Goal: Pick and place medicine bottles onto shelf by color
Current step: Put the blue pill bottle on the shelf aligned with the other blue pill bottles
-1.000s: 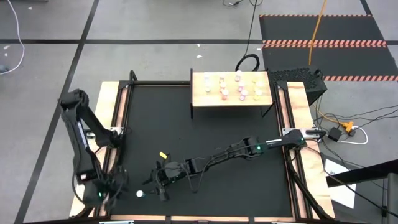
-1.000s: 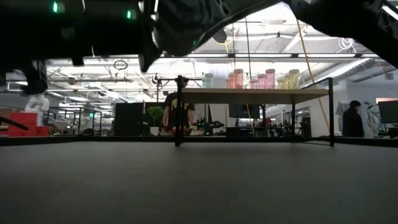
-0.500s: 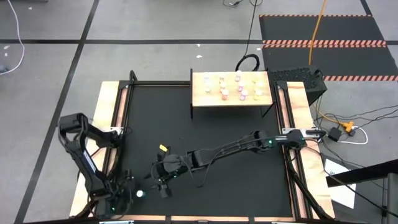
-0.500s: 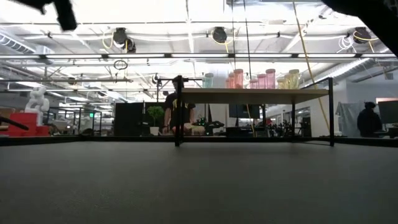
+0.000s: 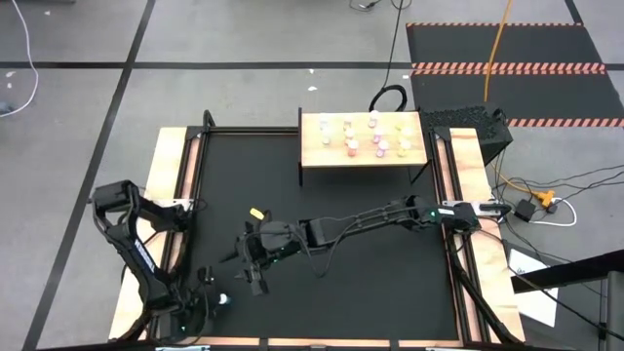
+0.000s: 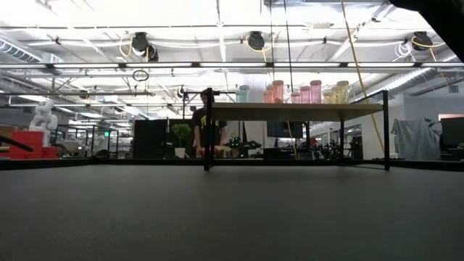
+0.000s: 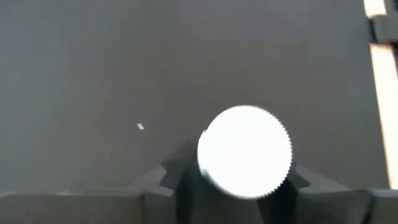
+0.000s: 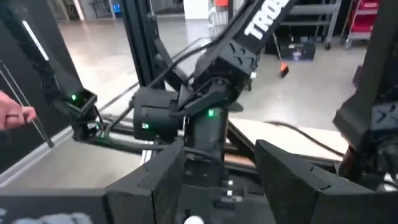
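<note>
The black table (image 5: 322, 253) fills the middle of the high view, with the light-wood shelf (image 5: 314, 156) standing at its far edge. About eight medicine bottles (image 5: 373, 120) already sit on that board; in the low view they line up along its top, a bluish one, then pink ones, then yellowish ones.

The right arm reaches diagonally across the table, its right claw (image 5: 255, 265) hovering near the front-left part with fingers spread and nothing between them. The left arm is folded at the front-left corner, and its left claw (image 5: 213, 299) is down over the last bottle (image 7: 244, 151), which stands on the table just inside that corner. In the left wrist view the bottle's white ribbed cap sits right between the dark fingers (image 7: 175, 176), which flank it closely on either side; whether they already press on it I cannot tell.

A small yellow piece is on the right claw itself.

The step in hand looks like the pick of this last bottle. Next, a firm pinch, a straight lift, and a carry to the matching colour group on the shelf.
</note>
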Controlling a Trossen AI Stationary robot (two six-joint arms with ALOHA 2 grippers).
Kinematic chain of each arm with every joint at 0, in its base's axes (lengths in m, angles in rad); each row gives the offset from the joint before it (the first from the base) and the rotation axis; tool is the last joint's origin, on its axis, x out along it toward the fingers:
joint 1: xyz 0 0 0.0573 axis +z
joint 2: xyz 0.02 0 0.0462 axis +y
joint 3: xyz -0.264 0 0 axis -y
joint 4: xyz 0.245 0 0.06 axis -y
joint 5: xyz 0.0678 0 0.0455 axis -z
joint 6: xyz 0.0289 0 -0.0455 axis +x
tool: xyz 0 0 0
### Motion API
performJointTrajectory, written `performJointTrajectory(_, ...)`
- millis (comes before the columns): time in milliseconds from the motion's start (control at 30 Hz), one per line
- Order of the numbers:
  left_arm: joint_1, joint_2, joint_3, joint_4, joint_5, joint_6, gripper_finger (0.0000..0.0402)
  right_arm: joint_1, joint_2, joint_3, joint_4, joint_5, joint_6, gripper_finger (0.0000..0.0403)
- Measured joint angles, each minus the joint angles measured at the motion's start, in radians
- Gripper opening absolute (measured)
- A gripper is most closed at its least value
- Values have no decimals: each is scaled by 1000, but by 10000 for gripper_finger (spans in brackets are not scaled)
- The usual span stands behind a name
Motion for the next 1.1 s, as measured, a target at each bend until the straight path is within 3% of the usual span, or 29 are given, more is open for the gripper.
performJointTrajectory(167,44,0,0,-6,-7,20,103,12,0,0,-154,0,-4,192)
performJointTrajectory(333,83,-1,0,-2,-6,72,101,38,2,-4,-325,24,-4,192)
performJointTrajectory(633,180,-66,0,-4,-3,206,112,17,3,-110,-304,130,99,192)
performJointTrajectory(800,260,-138,0,-4,-3,346,112,15,6,-119,-297,78,111,192)
performJointTrajectory(1100,413,-249,0,4,-5,575,113,8,4,-119,-255,96,88,192)
